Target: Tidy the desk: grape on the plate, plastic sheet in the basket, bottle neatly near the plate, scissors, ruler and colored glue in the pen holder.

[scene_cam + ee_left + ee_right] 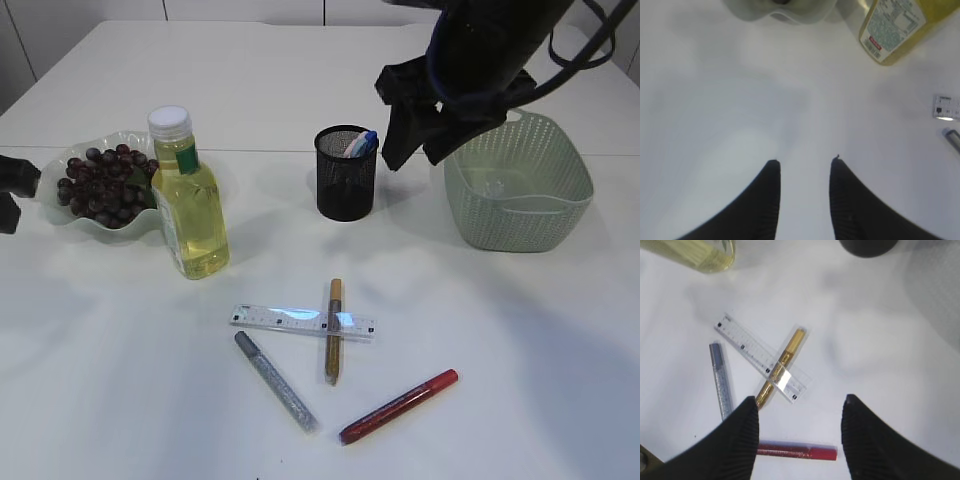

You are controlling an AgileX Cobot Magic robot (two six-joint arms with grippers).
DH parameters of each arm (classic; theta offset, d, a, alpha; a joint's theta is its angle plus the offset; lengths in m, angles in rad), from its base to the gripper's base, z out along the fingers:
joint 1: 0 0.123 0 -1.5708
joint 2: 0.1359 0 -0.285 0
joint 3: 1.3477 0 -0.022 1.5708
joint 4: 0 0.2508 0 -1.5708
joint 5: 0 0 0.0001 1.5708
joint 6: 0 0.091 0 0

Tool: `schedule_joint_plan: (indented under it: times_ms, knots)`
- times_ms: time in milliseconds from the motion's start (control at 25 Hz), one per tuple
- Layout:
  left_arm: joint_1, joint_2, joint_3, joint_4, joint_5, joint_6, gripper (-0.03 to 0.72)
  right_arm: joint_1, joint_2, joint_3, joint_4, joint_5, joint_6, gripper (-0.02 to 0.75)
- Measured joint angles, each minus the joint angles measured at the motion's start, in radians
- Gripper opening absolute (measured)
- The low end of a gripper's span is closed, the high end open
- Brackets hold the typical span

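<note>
Ruler: the clear ruler (302, 321) lies flat on the white surface (520, 360), below and ahead of the right end effector (799, 412) in the right wrist view.
Gold glue pen: the gold pen (334, 330) lies across the ruler, touching it, just beyond the right end effector's left finger (742, 427).
Silver glue pen: the silver glitter pen (275, 380) lies apart from the ruler's left end, to the left of the right end effector's fingers.
Red glue pen: the red pen (398, 406) lies alone, showing between the right end effector's two fingers close to the camera.
Pen holder: the black mesh holder (346, 172) stands upright with something blue and white sticking out of it; it sits just left of the right arm in the exterior view.
Basket: the pale green basket (520, 190) stands directly under the right arm; its contents are hard to make out.
Bottle: the bottle of yellow liquid (188, 195) stands upright, touching or just beside the plate, ahead and right of the left end effector (805, 162).
Grapes: dark grapes (100, 185) are piled in the wavy plate (64, 222).
Right end effector: jaws wide apart, holding nothing, high above the surface.
Left end effector: jaws apart, nothing between them, over bare surface near the plate.
</note>
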Motion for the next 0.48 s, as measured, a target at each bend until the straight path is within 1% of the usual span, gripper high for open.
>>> schedule_joint_plan:
  times_ms: [200,480]
  knots:
    - [0.004,-0.062,0.000,0.002,0.004,-0.004,0.246,0.080,0.000,0.000,-0.074,0.018,0.031,0.423]
    - [0.004,-0.085,0.011,0.018,0.038,-0.004,0.246,0.094,-0.001,0.000,-0.082,0.022,0.045,0.422]
